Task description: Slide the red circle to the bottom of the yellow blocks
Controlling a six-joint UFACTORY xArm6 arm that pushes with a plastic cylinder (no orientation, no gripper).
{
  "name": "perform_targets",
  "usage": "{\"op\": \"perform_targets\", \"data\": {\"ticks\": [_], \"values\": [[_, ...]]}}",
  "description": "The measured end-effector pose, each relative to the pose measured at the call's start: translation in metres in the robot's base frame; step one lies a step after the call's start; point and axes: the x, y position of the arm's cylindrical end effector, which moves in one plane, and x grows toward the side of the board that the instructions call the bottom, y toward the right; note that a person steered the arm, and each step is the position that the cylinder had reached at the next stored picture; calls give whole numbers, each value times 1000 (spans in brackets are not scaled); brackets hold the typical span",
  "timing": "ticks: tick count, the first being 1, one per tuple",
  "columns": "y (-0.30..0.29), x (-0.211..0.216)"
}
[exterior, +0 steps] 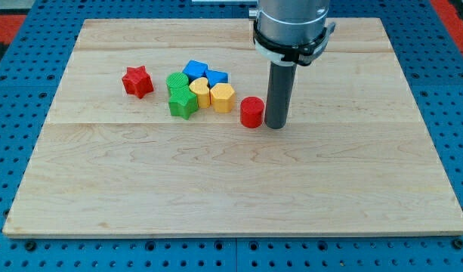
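The red circle [251,112] stands on the wooden board just right of the block cluster. My tip [276,125] is right beside it on its right, touching or nearly touching it. The two yellow blocks sit to the circle's left: a yellow hexagon [222,97] and a yellow heart-like block [200,92]. The circle lies a little lower than and to the right of the hexagon, with a small gap between them.
A green star [183,103] and a green block [176,81] sit left of the yellow blocks. Two blue blocks [196,70] [217,77] lie above them. A red star [137,81] stands alone further left. The board's edges [231,234] meet blue pegboard.
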Motion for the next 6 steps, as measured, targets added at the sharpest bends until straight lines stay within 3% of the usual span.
{"op": "perform_targets", "data": {"ticks": [1,6], "values": [[-20,-20],[-75,-8]]}}
